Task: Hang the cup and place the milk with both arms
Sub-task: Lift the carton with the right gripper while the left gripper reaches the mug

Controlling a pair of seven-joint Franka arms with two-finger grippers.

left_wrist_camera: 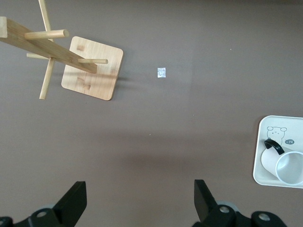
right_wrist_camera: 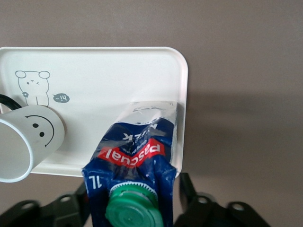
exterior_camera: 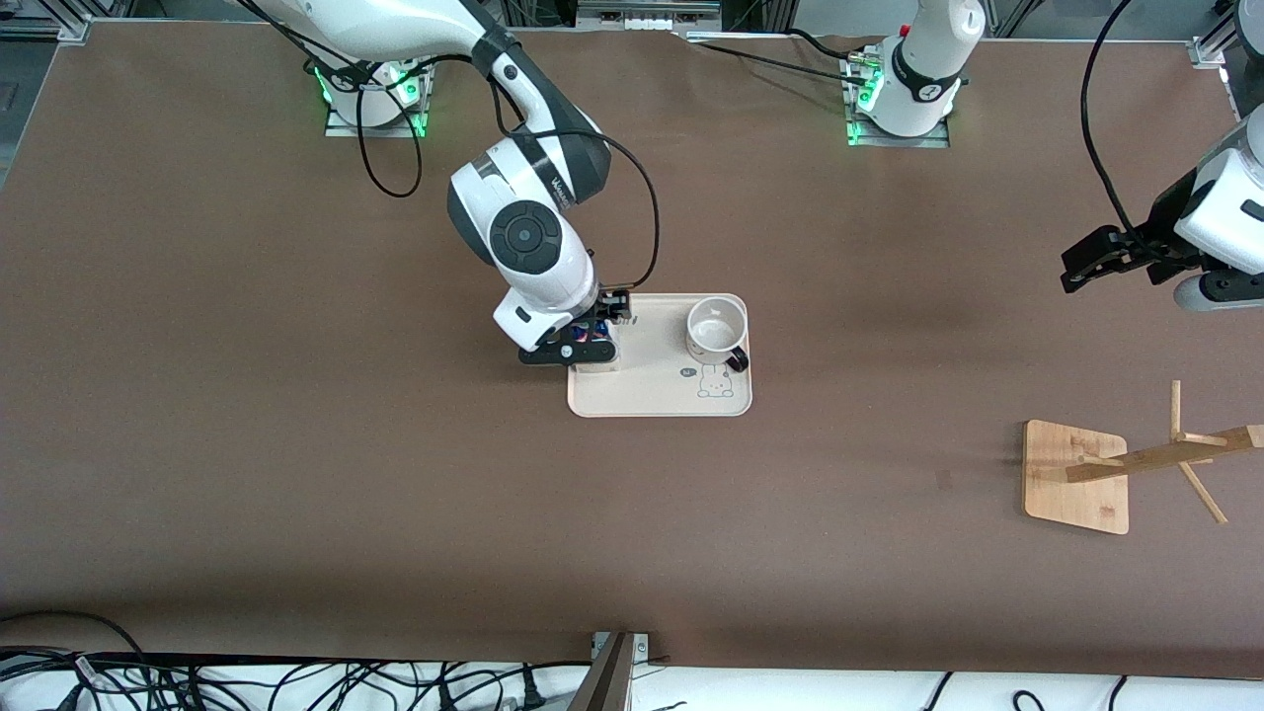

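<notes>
The milk (exterior_camera: 593, 336), a blue and white carton with red print and a green cap (right_wrist_camera: 135, 210), stands on the cream tray (exterior_camera: 657, 395) at the end toward the right arm. My right gripper (exterior_camera: 591, 343) is down over it, one finger against each side of the milk (right_wrist_camera: 137, 151), closing on it. The cup (exterior_camera: 718, 330), white with a black handle and a smiley face (right_wrist_camera: 40, 128), stands on the same tray toward the left arm's end. My left gripper (exterior_camera: 1082, 263) waits open in the air near the left arm's end of the table, over bare tabletop (left_wrist_camera: 139, 201).
A wooden cup rack (exterior_camera: 1076, 476) with a square base and slanted pegs (left_wrist_camera: 52, 45) stands toward the left arm's end, nearer the front camera than the left gripper. The tray has a small bear drawing (exterior_camera: 713, 381). Cables lie along the table's front edge.
</notes>
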